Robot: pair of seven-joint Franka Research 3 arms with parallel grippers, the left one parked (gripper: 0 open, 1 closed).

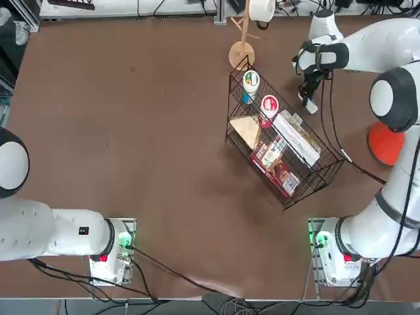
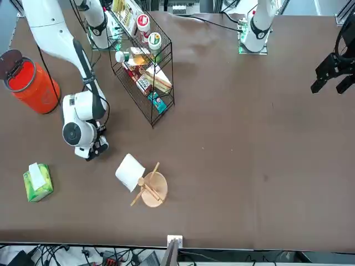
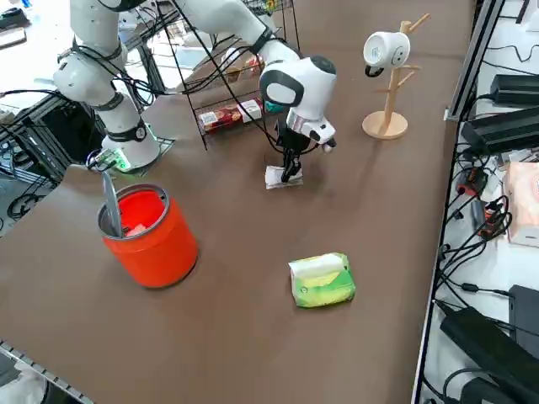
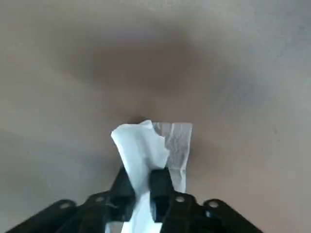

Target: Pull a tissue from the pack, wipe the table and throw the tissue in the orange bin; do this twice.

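Observation:
My right gripper (image 4: 144,187) is shut on a white tissue (image 4: 153,150) and presses it down onto the dark-brown table (image 3: 253,278). In the right side view the gripper (image 3: 289,174) stands over the tissue (image 3: 281,178), between the wire basket and the green pack. The light green pack (image 3: 321,280) with a white top lies apart from the gripper, toward the table's edge; it also shows in the front view as the pack (image 2: 37,182). The orange bin (image 3: 148,225) stands open, its lid tilted up at the rim. From overhead the gripper (image 1: 308,98) is at the far right, and the orange bin (image 1: 387,142) is partly hidden behind the arm.
A black wire basket (image 1: 283,147) full of snack packets and cups stands close beside the gripper. A wooden mug tree (image 3: 389,118) with a white mug (image 3: 381,50) stands further back. Cables run along the table's right edge.

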